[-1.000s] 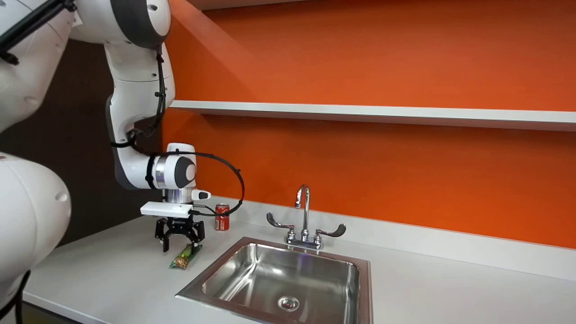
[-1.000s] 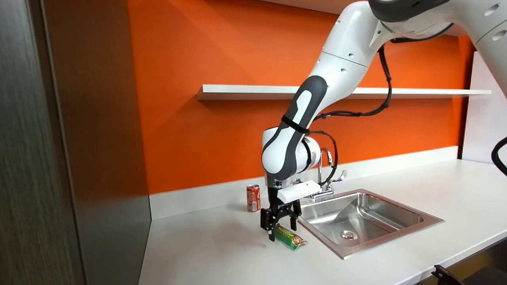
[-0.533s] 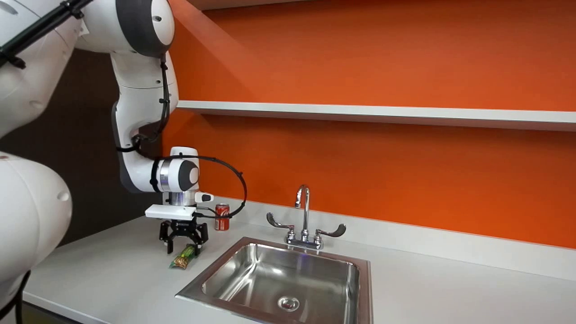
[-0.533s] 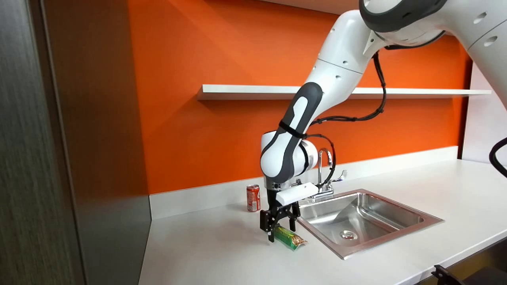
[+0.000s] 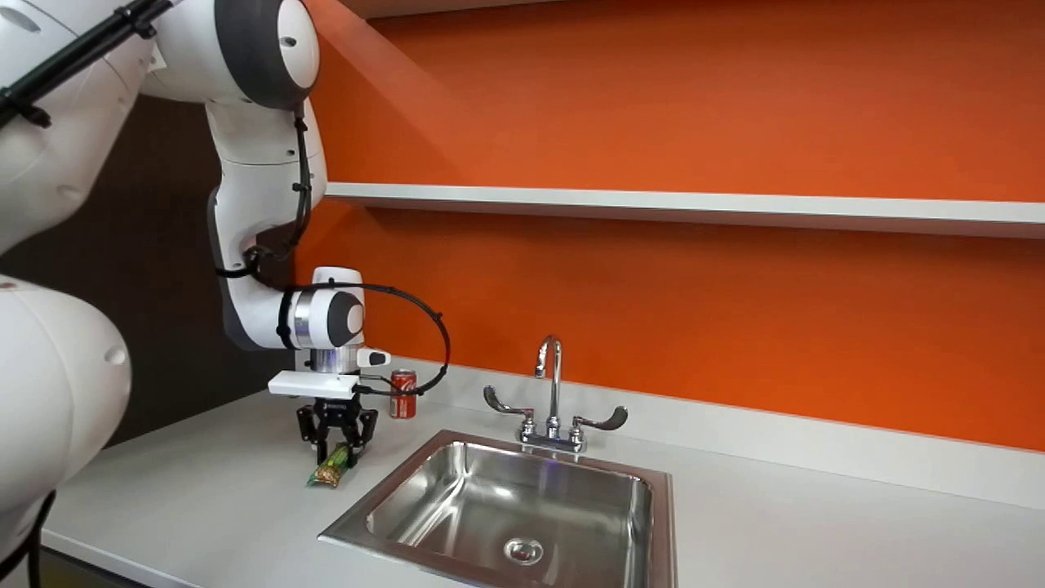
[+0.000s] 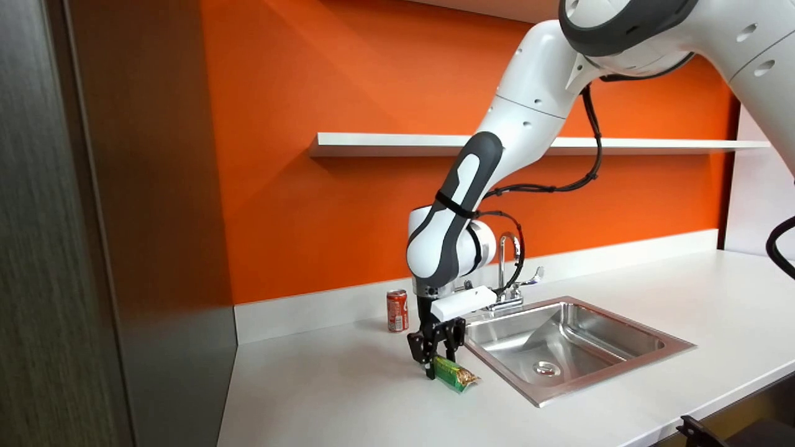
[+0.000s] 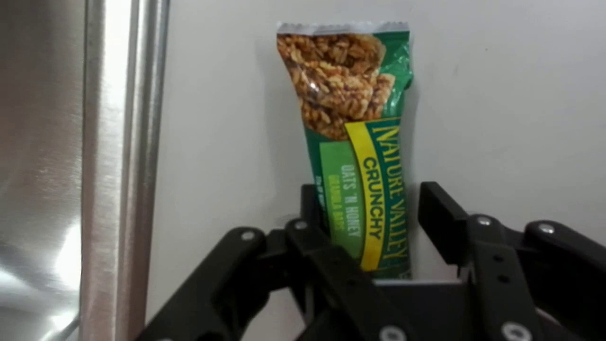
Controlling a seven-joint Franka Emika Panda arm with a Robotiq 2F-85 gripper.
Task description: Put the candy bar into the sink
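The candy bar (image 7: 350,94), in a green wrapper with a granola picture, lies flat on the counter. Around its far half stand the fingers of my gripper (image 7: 371,203), partly closed. In the wrist view the left finger (image 7: 310,203) reaches the wrapper's edge, while a narrow gap shows between the bar and the right finger (image 7: 440,222). Both exterior views show the gripper (image 5: 336,459) low over the candy bar (image 5: 328,472), pointing down. Beside them is the steel sink (image 5: 389,490) with its round drain; its rim runs along the left of the wrist view.
A red can (image 5: 402,394) stands behind the gripper near the backsplash. The chrome faucet (image 5: 553,392) with two handles rises at the sink's back edge. A white shelf (image 5: 653,200) runs along the orange wall above. A dark panel (image 6: 155,248) borders the counter's end.
The gripper has come down slightly over the bar, and its fingers have moved toward each other from wide apart. The candy bar lies where it was.
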